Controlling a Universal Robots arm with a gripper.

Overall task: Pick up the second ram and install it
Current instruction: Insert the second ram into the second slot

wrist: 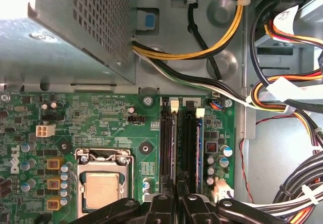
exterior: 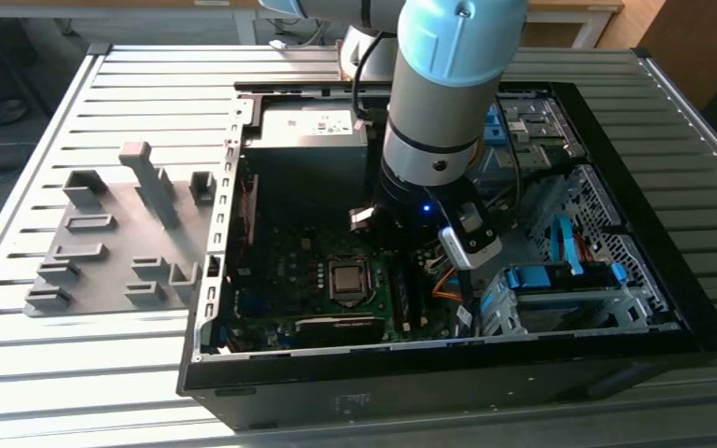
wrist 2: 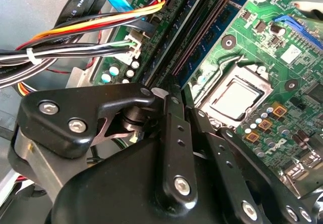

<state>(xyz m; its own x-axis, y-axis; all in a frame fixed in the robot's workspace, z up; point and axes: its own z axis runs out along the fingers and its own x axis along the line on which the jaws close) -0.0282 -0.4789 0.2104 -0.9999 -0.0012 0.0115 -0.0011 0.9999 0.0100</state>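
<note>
My gripper (exterior: 387,241) hangs low inside the open computer case (exterior: 657,308), just over the motherboard's memory slots (wrist: 174,148). In both wrist views its two black fingers (wrist: 161,203) stand almost together with a thin gap, and most likely hold something thin between them. The gripper (wrist: 177,198) (wrist 2: 187,108) lines up with the slots' farther part. A blue-green ram stick (wrist: 200,148) (wrist 2: 220,18) stands seated on edge in one slot. I cannot tell whether it is the second ram. The CPU socket (wrist: 102,187) (wrist 2: 233,99) lies beside the slots.
A grey plastic fixture (exterior: 116,243) with upright blocks lies on the slatted table at the exterior view's left. Bundles of coloured cables (wrist: 287,98) run beside the slots. The power supply (exterior: 313,126) and blue drive-bay clips (exterior: 543,276) crowd the case.
</note>
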